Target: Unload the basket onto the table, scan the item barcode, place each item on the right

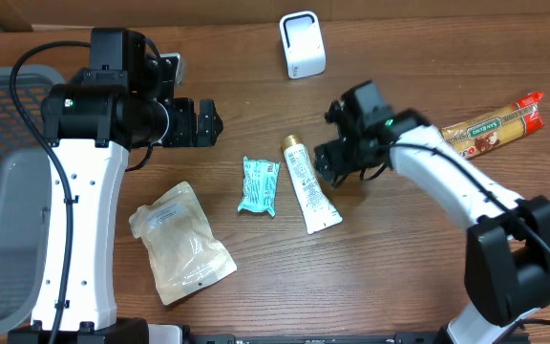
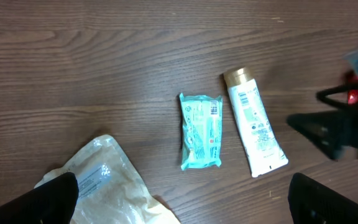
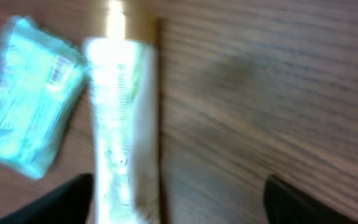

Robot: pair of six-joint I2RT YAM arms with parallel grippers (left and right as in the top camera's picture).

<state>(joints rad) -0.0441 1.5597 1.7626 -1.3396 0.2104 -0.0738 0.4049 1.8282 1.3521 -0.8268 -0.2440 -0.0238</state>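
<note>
The white squeeze tube with a gold cap (image 1: 308,186) lies flat on the wooden bench (image 1: 399,277), just right of a teal sachet (image 1: 259,185). The right tool (image 1: 327,164) hovers beside the tube, fingers spread, grasping nothing. The left tool (image 1: 206,122) hangs released, further left.

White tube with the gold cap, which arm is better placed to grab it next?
Right, probably: the open right gripper hangs beside the white gold-capped tube, while the left gripper sits farther off, beyond the teal packet.
</note>
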